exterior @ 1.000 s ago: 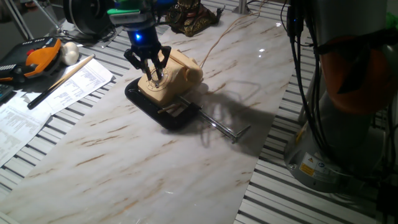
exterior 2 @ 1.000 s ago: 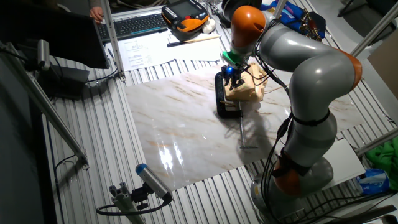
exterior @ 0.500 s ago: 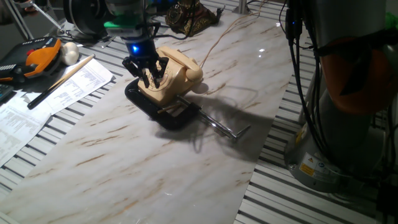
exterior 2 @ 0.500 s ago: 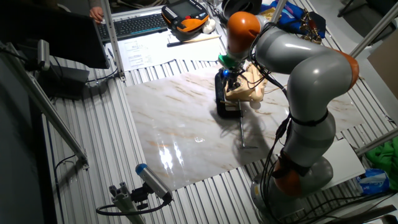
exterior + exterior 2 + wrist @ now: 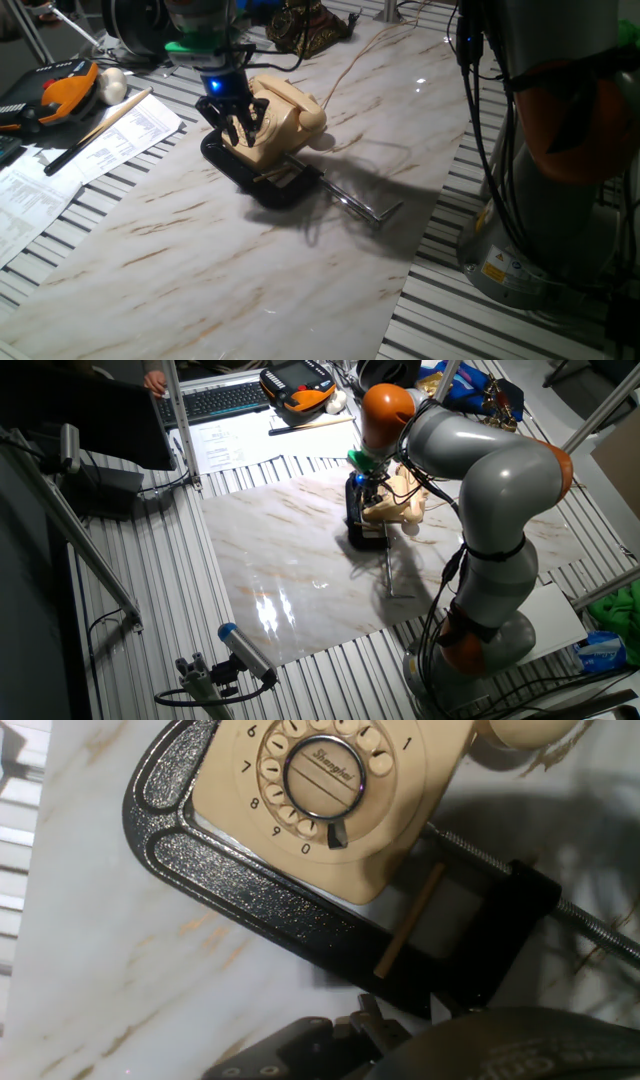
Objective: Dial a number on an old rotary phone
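The old rotary phone is cream-beige and sits on the marble slab, held in a black C-clamp. Its handset lies across the top. It also shows in the other fixed view. My gripper hangs just over the phone's front left side, by the dial, fingers part open and empty. In the other fixed view my gripper is at the phone's left edge. The hand view looks down on the round dial with its numbers, and on the clamp. The fingertips are visible there.
The clamp's steel screw rod sticks out to the right across the slab. A thin cord runs back from the phone. Papers, a wooden stick and an orange pendant lie at the left. The arm's base stands at the right.
My gripper has moved a little down, staying by the dial. The phone and clamp have not moved.
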`<state>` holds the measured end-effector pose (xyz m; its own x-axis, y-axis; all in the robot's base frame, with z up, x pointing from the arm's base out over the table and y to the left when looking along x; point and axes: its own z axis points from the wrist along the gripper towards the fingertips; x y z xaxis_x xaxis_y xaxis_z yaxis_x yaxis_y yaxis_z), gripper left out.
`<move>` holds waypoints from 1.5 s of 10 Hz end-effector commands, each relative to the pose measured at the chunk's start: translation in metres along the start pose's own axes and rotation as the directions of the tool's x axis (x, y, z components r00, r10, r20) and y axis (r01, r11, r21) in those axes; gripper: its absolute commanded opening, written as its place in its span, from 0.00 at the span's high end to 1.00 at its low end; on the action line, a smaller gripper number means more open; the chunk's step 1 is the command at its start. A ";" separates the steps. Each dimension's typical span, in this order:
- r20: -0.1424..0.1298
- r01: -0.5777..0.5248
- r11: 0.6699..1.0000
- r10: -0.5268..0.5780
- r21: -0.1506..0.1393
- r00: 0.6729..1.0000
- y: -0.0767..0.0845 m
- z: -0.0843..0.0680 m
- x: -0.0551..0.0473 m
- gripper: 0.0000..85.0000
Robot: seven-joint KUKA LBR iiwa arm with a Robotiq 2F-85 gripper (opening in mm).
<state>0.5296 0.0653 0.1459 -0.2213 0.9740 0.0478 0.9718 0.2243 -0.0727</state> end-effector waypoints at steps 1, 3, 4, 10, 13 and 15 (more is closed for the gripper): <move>0.002 -0.006 1.000 0.006 0.000 1.000 0.000 0.001 0.000 0.60; -0.013 -0.012 1.000 0.012 0.001 1.000 0.000 0.001 0.000 0.60; -0.011 -0.012 1.000 0.012 0.006 1.000 0.000 0.001 0.000 0.60; -0.060 -0.017 0.999 0.019 0.029 0.998 0.000 0.001 0.000 0.60; -0.042 -0.135 0.990 0.133 -0.035 0.990 0.000 0.001 0.000 0.60; -0.048 -0.189 0.981 0.187 -0.037 0.981 0.002 0.001 0.001 0.60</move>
<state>0.5320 0.0667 0.1442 -0.0293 0.9965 0.0783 0.9985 0.0328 -0.0439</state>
